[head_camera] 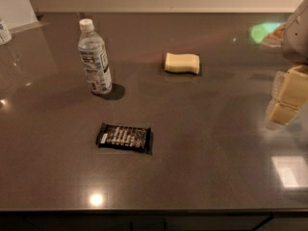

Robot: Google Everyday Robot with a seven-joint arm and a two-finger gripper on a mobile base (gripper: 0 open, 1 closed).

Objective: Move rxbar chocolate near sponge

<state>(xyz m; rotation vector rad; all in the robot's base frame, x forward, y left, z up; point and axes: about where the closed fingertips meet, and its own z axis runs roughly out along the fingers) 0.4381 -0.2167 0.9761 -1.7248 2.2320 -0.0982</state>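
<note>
rxbar chocolate (124,137), sponge (182,63) apart (claw (280,107) right)
</note>
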